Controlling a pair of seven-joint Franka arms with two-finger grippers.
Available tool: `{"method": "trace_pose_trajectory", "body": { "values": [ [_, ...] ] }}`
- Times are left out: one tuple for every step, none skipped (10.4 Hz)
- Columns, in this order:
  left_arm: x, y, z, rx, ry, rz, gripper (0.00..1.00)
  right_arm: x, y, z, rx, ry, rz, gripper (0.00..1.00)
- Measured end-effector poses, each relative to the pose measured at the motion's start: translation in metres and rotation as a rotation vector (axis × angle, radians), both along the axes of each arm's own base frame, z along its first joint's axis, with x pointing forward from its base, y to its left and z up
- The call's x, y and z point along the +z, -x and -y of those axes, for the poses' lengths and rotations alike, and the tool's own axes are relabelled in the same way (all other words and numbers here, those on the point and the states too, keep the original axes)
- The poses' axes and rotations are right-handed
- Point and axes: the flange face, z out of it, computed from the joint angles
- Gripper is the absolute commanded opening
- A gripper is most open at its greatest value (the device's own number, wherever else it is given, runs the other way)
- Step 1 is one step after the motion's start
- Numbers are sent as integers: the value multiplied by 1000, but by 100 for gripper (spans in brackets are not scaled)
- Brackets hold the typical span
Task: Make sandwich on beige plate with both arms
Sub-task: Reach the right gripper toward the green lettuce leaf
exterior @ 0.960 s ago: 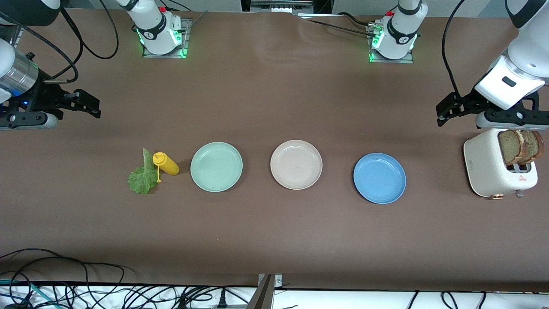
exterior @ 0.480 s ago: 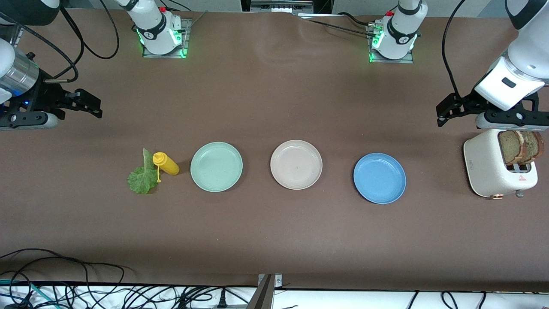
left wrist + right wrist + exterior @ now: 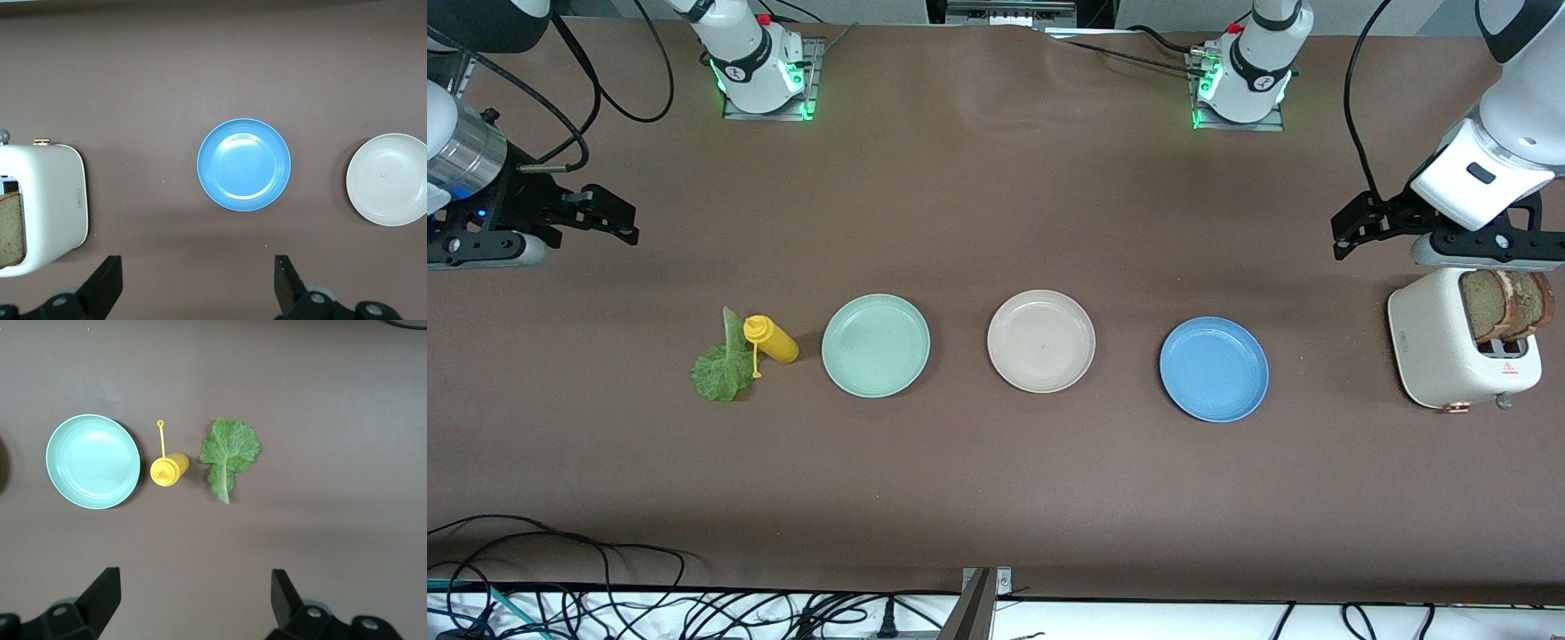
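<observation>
Front view: the beige plate (image 3: 1041, 341) sits bare between the mint plate (image 3: 876, 345) and blue plate (image 3: 1214, 369). Two bread slices (image 3: 1506, 304) stand in the toaster (image 3: 1449, 348); probably light and crumbly, best pinched by the crust.

Left wrist view: left end effector (image 3: 195, 288) hangs agape over the counter (image 3: 200, 67).

Right wrist view: right end effector (image 3: 191, 604) agape; the limp, ruffled lettuce (image 3: 229, 457) lies beside a mustard bottle (image 3: 168, 468).

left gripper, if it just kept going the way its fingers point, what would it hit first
Probably only bare brown table. The open left gripper hangs pointing down, over table between the white toaster and the round blue plate, both off its line, though depth is unclear.
</observation>
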Motion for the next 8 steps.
{"method": "trace_pose_trajectory", "body": {
  "values": [
    [0, 0, 0, 0, 0, 0, 100, -4, -2, 0, 0, 0, -6, 100],
    [0, 0, 0, 0, 0, 0, 100, -8, -3, 0, 0, 0, -14, 100],
    [0, 0, 0, 0, 0, 0, 100, -12, -5, 0, 0, 1, -20, 100],
    [0, 0, 0, 0, 0, 0, 100, -14, -6, 0, 0, 1, -24, 100],
    [0, 0, 0, 0, 0, 0, 100, -15, -7, 0, 2, 1, -25, 100],
    [0, 0, 0, 0, 0, 0, 100, -15, -7, 0, 3, 0, -25, 100],
    [0, 0, 0, 0, 0, 0, 100, -15, -7, 0, 4, 0, -25, 100],
    [0, 0, 0, -1, 0, 0, 100, -15, -7, 0, 5, 0, -25, 100]
  ]
}}
